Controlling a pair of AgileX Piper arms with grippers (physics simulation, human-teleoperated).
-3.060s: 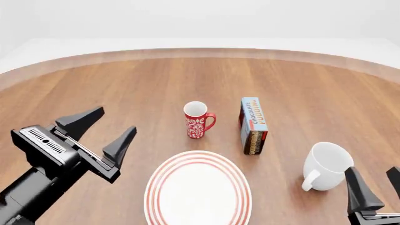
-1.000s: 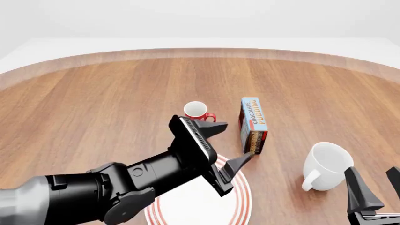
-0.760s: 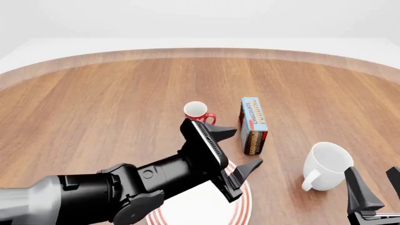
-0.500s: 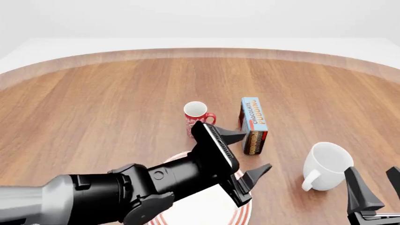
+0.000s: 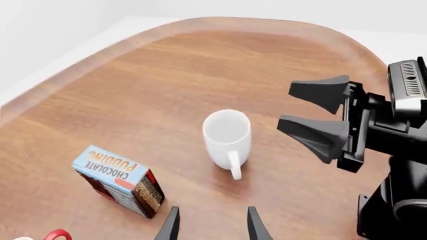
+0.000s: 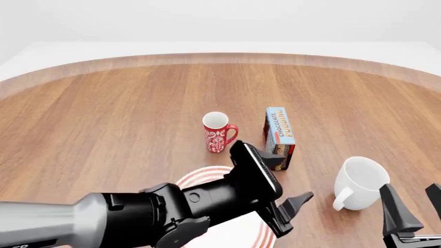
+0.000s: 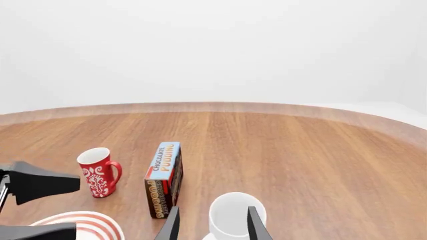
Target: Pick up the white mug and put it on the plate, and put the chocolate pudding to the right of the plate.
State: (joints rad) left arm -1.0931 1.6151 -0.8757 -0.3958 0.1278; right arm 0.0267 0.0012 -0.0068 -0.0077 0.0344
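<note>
On the round brown wooden table (image 6: 103, 119) the plain glossy white mug (image 6: 360, 183) stands upright at about 4 o'clock from the table centre, near the right front edge. Its loop handle points toward the arms' side. It is on the bare wood, not on the plate, and nothing touches it.

The large round white plate with red rings (image 6: 200, 178) lies at 6 o'clock, close to the front edge. Most of it is hidden under the left arm, and only parts of its rim and white middle show. The small rectangular chocolate pudding box with a light-blue face and dark brown sides (image 6: 278, 137) stands on a long narrow side just beyond the plate, at about 1 o'clock from it, and at 11 o'clock from the white mug. A slim red mug with white pattern (image 6: 218, 133) stands upright just beside the box, at its 9 o'clock.

The black left gripper (image 6: 272, 186) reaches across the plate toward the white mug. Its fingers are spread wide and it holds nothing. In the left wrist view the white mug is beyond the fingertips (image 5: 172, 226), apart from them.

The black right gripper (image 6: 416, 209) is at the right front corner, just at 5 o'clock from the white mug. Its fingers stand parted, nothing between them.
</note>
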